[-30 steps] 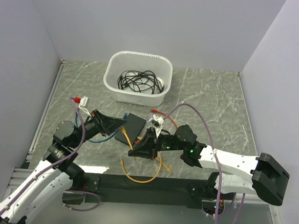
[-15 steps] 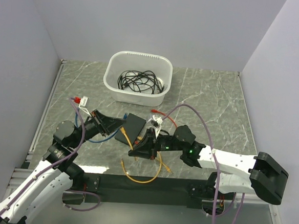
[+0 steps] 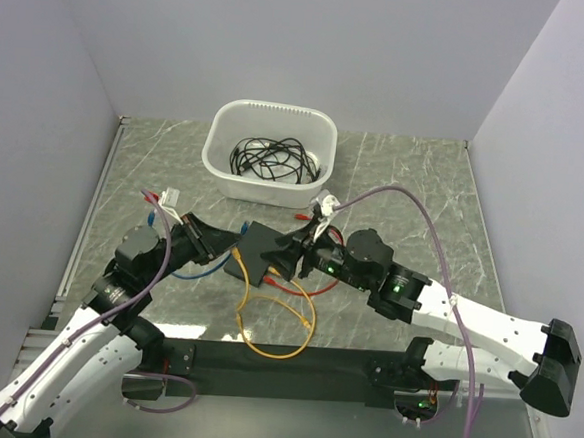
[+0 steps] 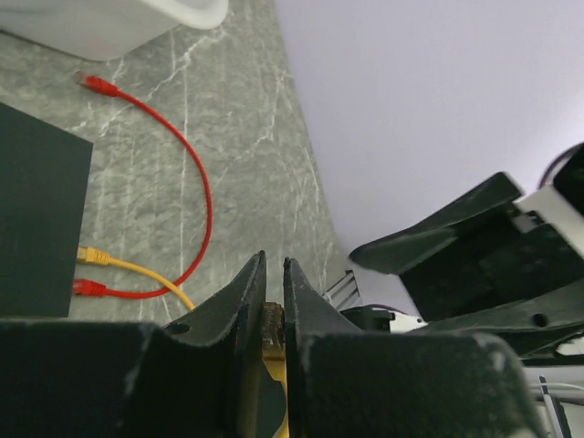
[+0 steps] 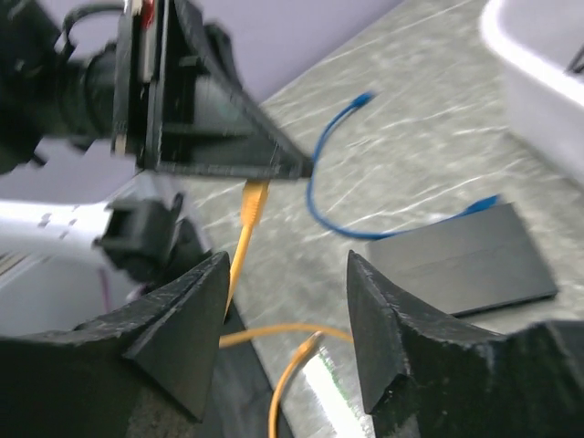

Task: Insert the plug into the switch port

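The white-and-black left arm (image 3: pixel 95 316) rises from the lower left of the overhead view and bends toward the middle. The right arm (image 3: pixel 466 316) comes in low from the lower right, stretched out along the grey marbled counter (image 3: pixel 414 188). Their tips nearly meet at the centre of the frame.

The left pincer (image 4: pixel 275 265) has its fingers drawn almost together, clamped on the orange plastic plug (image 5: pixel 255 199). The right pincer (image 5: pixel 287 274) stands with its fingers apart and nothing between them.

The white plastic tub (image 3: pixel 273 105) sits at the upper middle and holds a tangle of thin black cables (image 3: pixel 276 160).

The flat matte-black rectangular switch (image 5: pixel 465 260) lies on the counter at the centre of the overhead view, below the tub. There the right pincer covers its right part, with the left pincer's tip just beside its left corner. The left wrist view cuts it off at the left edge. Its ports cannot be made out in any view, and the right wrist view is blurred.

In the left wrist view a thin red cable (image 4: pixel 209 196) curves back to the switch's edge, where its red plug and a yellow one sit side by side. A thin blue cable (image 5: pixel 309 187) loops across the counter, and one end reaches the switch's far edge. The orange cable (image 3: pixel 273 353) forms a loop at the lower middle of the overhead view. Its held plug hangs clear of the switch, at left centre of the right wrist view.
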You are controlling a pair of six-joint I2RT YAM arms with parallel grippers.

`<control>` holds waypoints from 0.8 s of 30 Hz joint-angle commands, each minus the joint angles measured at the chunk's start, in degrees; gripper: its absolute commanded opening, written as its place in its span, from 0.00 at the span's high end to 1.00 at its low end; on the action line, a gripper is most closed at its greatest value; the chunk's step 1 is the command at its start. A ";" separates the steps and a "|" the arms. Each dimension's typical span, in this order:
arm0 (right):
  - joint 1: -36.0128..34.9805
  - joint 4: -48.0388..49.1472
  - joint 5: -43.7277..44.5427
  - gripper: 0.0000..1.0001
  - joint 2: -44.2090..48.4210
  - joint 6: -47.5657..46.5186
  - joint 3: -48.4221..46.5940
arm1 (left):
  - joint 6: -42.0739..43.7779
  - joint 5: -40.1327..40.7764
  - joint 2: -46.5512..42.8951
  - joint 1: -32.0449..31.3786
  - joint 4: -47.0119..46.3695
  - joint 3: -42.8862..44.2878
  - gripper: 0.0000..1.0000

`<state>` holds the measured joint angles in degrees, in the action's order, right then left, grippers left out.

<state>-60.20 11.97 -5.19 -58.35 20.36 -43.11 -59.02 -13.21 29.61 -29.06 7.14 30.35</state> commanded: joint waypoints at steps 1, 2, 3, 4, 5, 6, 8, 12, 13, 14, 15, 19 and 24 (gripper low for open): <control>-1.14 -5.02 7.30 0.40 -2.81 -2.78 -4.43 | 0.32 1.44 0.98 0.14 -0.54 0.94 0.99; -1.93 -4.94 7.47 0.42 -3.78 -3.04 -6.00 | 0.31 1.52 1.15 0.23 -0.46 1.03 0.99; -2.46 -5.02 7.74 0.43 -6.14 -3.31 -6.80 | 0.31 1.52 1.24 0.23 -0.46 1.03 0.99; -2.98 -5.20 7.91 0.44 -7.47 -3.57 -7.68 | 0.49 1.52 1.42 0.14 -0.46 1.20 0.99; -3.34 -5.37 8.87 0.45 -8.70 -3.75 -9.52 | 0.58 1.78 1.42 0.14 -0.11 1.29 0.99; -4.30 -5.72 8.97 0.46 -11.06 -4.01 -10.40 | 0.66 1.87 1.42 0.14 0.07 1.38 0.99; -5.18 -5.73 9.32 0.48 -13.10 -4.45 -12.33 | 0.84 2.40 1.51 0.14 0.60 1.56 0.99; -6.85 -5.37 10.02 0.50 -16.61 -4.63 -14.54 | 0.93 2.40 1.42 0.14 0.51 1.12 1.00; -7.12 -5.46 10.11 0.50 -17.06 -4.71 -15.15 | 0.93 2.40 1.42 0.14 0.51 0.94 1.00; -7.21 -5.55 10.46 0.51 -17.32 -4.80 -15.51 | 1.02 2.40 1.42 0.14 0.42 0.85 0.99; -7.29 -5.64 10.90 0.51 -17.67 -4.80 -15.68 | 0.93 2.49 1.33 0.14 0.42 0.77 1.00; -7.64 -5.55 11.08 0.52 -17.77 -4.63 -16.48 | 1.10 2.93 1.42 0.05 0.77 0.68 0.99; -7.56 -5.90 11.78 0.55 -18.73 -4.19 -17.27 | 1.10 2.84 1.25 0.05 0.69 0.50 1.00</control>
<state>-67.48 4.95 5.06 -76.36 16.60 -57.21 -58.76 -10.85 31.22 -29.06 9.30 30.33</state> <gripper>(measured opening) 0.454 0.158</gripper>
